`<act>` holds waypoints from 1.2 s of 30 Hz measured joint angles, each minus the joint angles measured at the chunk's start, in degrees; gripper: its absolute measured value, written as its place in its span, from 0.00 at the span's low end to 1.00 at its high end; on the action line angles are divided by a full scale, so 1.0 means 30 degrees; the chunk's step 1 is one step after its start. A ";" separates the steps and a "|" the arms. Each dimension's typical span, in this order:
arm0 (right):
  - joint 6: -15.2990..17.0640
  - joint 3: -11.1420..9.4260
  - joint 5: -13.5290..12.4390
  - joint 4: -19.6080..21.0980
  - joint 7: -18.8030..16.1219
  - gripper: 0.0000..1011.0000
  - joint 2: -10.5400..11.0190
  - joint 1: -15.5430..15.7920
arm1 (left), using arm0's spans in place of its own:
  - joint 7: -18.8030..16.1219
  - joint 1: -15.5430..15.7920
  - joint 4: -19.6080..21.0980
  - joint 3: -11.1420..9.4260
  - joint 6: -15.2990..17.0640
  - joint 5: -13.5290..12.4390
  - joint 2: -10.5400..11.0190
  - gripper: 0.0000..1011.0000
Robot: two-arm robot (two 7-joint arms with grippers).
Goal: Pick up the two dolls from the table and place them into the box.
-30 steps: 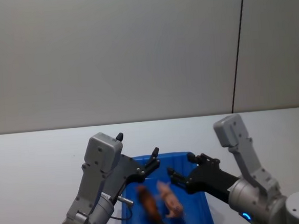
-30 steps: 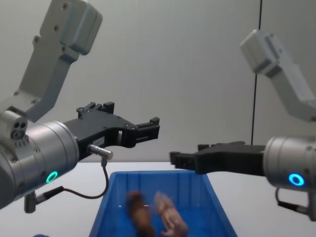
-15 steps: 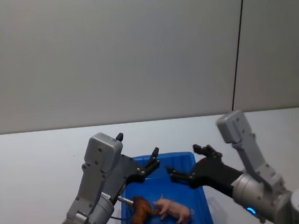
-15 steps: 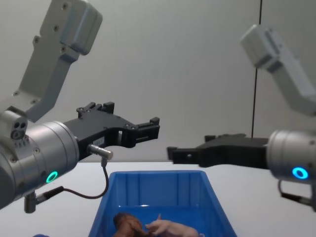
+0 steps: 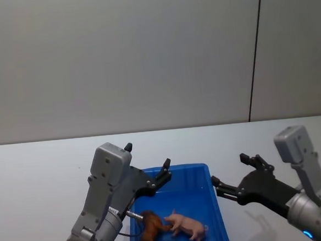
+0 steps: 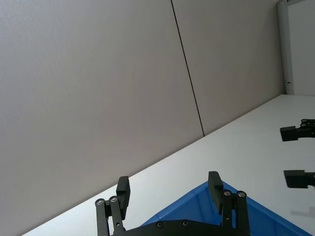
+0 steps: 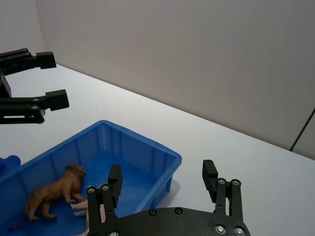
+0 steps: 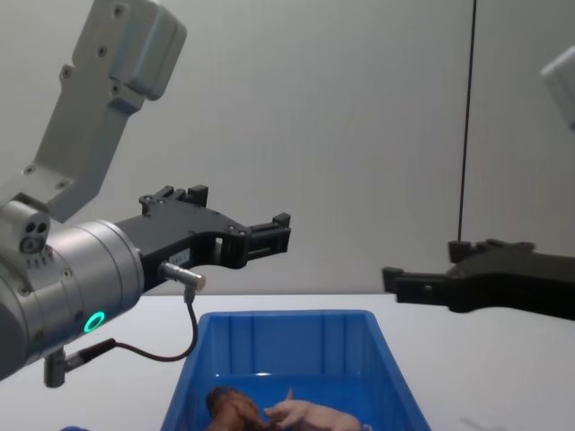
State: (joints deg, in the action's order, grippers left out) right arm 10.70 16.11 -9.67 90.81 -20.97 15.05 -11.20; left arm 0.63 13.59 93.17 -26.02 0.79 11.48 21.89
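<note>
In large bright-blue plastic bin [image 5: 191,166], near edge: pale pink plastic pig [image 5: 185,224], brown maned plastic lion [image 5: 152,231], touching. Placement judged complete. Left gripper [image 5: 165,172], right gripper [image 5: 228,173]: jaws wide, empty.

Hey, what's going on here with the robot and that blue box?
The job looks done. The lion and the pig lie side by side in the box. The left gripper hangs open and empty over the box's far left corner. The right gripper, also open and empty, is just right of the box, over the table.
</note>
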 joint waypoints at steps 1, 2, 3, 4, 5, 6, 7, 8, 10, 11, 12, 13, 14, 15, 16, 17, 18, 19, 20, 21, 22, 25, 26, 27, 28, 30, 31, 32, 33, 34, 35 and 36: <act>-0.0167 -0.0092 -0.0065 0.0089 0.0011 0.99 0.0185 0.0160 | 0.0000 0.0000 0.0001 0.0000 0.0000 -0.0001 -0.0001 0.99; -0.0218 -0.0128 -0.0085 0.0121 0.0015 0.99 0.0249 0.0218 | 0.0000 0.0000 0.0001 0.0000 0.0000 0.0000 -0.0001 0.99; -0.0289 -0.0163 -0.0119 0.0153 0.0021 0.99 0.0315 0.0281 | 0.0000 0.0000 0.0000 0.0001 0.0001 -0.0001 -0.0001 0.99; -0.0406 -0.0234 -0.0168 0.0218 0.0030 0.99 0.0447 0.0403 | 0.0000 0.0000 0.0000 0.0002 0.0001 -0.0004 0.0000 0.99; -0.0406 -0.0234 -0.0168 0.0218 0.0030 0.99 0.0447 0.0403 | 0.0000 0.0000 0.0000 0.0002 0.0001 -0.0004 0.0000 0.99; -0.0510 -0.0300 -0.0215 0.0274 0.0039 0.99 0.0562 0.0505 | 0.0000 -0.0018 0.0007 0.0009 0.0012 -0.0015 0.0010 0.99; -0.0558 -0.0327 -0.0235 0.0296 0.0041 0.99 0.0612 0.0551 | -0.0011 -0.0036 0.0023 0.0015 0.0023 -0.0022 0.0022 0.99; -0.0642 -0.0374 -0.0273 0.0340 0.0049 0.99 0.0710 0.0633 | -0.0073 -0.0093 0.0101 0.0026 0.0062 -0.0048 0.0070 0.99; -0.0712 -0.0428 -0.0303 0.0377 0.0055 0.99 0.0796 0.0710 | -0.0161 -0.0154 0.0193 0.0041 0.0117 -0.0072 0.0129 0.99; -0.0784 -0.0464 -0.0330 0.0416 0.0060 0.99 0.0867 0.0777 | -0.0279 -0.0255 0.0333 0.0065 0.0202 -0.0110 0.0223 0.99; -0.0812 -0.0480 -0.0342 0.0431 0.0061 0.99 0.0901 0.0809 | -0.0375 -0.0314 0.0413 0.0077 0.0266 -0.0140 0.0274 0.99; -0.0841 -0.0501 -0.0354 0.0443 0.0063 0.99 0.0936 0.0836 | -0.0461 -0.0375 0.0492 0.0092 0.0329 -0.0162 0.0325 0.99; -0.0895 -0.0525 -0.0371 0.0471 0.0066 0.99 0.0988 0.0885 | -0.0616 -0.0526 0.0682 0.0119 0.0438 -0.0190 0.0439 0.99; -0.0922 -0.0537 -0.0379 0.0487 0.0067 0.99 0.1012 0.0912 | -0.0755 -0.0614 0.0793 0.0133 0.0530 -0.0200 0.0512 0.99; -0.0942 -0.0553 -0.0387 0.0498 0.0068 0.99 0.1038 0.0932 | -0.0904 -0.0720 0.0930 0.0160 0.0635 -0.0204 0.0604 0.99; -0.0984 -0.0582 -0.0406 0.0516 0.0071 0.99 0.1084 0.0971 | -0.1110 -0.0915 0.1171 0.0202 0.0787 -0.0205 0.0767 0.99; -0.0984 -0.0582 -0.0406 0.0516 0.0071 0.99 0.1084 0.0971 | -0.1110 -0.0915 0.1171 0.0202 0.0787 -0.0205 0.0767 0.99; -0.1023 -0.0596 -0.0422 0.0534 0.0075 0.99 0.1124 0.1009 | -0.1430 -0.1144 0.1421 0.0240 0.1015 -0.0181 0.0936 0.99; -0.1039 -0.0606 -0.0427 0.0543 0.0075 0.99 0.1145 0.1028 | -0.1580 -0.1308 0.1590 0.0265 0.1116 -0.0156 0.1061 0.99; -0.1077 -0.0623 -0.0438 0.0565 0.0079 0.99 0.1179 0.1052 | -0.1953 -0.1561 0.1854 0.0311 0.1315 -0.0062 0.1256 0.99; -0.1091 -0.0637 -0.0442 0.0573 0.0080 0.99 0.1194 0.1068 | -0.2135 -0.1742 0.2023 0.0341 0.1402 0.0001 0.1381 0.99; -0.1134 -0.0659 -0.0459 0.0592 0.0087 0.99 0.1247 0.1117 | -0.2808 -0.2316 0.2496 0.0427 0.1728 0.0385 0.1771 0.99; -0.1146 -0.0665 -0.0463 0.0598 0.0088 0.99 0.1260 0.1129 | -0.3035 -0.2483 0.2603 0.0447 0.1790 0.0488 0.1874 0.99; -0.1165 -0.0674 -0.0472 0.0611 0.0092 0.99 0.1284 0.1147 | -0.3376 -0.2760 0.2798 0.0491 0.1897 0.0695 0.2055 0.99; -0.1175 -0.0678 -0.0475 0.0616 0.0093 0.99 0.1291 0.1153 | -0.3552 -0.2967 0.2928 0.0524 0.1956 0.0826 0.2180 0.99; -0.1187 -0.0686 -0.0482 0.0623 0.0093 0.99 0.1306 0.1166 | -0.4075 -0.3386 0.3171 0.0584 0.2080 0.1168 0.2434 0.99; -0.1204 -0.0696 -0.0488 0.0636 0.0094 0.99 0.1321 0.1177 | -0.4213 -0.3591 0.3277 0.0622 0.2120 0.1284 0.2555 0.99; -0.1212 -0.0700 -0.0490 0.0636 0.0094 0.99 0.1330 0.1189 | -0.4392 -0.3722 0.3338 0.0640 0.2182 0.1423 0.2637 0.99; -0.1216 -0.0703 -0.0490 0.0638 0.0094 0.99 0.1338 0.1195 | -0.4484 -0.3843 0.3400 0.0656 0.2218 0.1504 0.2714 0.99; -0.1223 -0.0707 -0.0492 0.0642 0.0095 0.99 0.1345 0.1200 | -0.4607 -0.3963 0.3467 0.0678 0.2276 0.1644 0.2788 0.99; -0.1231 -0.0712 -0.0495 0.0647 0.0094 0.99 0.1353 0.1210 | -0.4892 -0.4260 0.3594 0.0731 0.2369 0.1861 0.2958 0.99; -0.1234 -0.0715 -0.0496 0.0649 0.0095 0.99 0.1358 0.1215 | -0.4993 -0.4373 0.3636 0.0748 0.2434 0.1997 0.3025 0.99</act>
State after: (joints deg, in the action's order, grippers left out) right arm 7.00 13.97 -11.16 92.76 -20.68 19.12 -7.56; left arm -14.35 0.47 104.08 -23.78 8.10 17.47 30.97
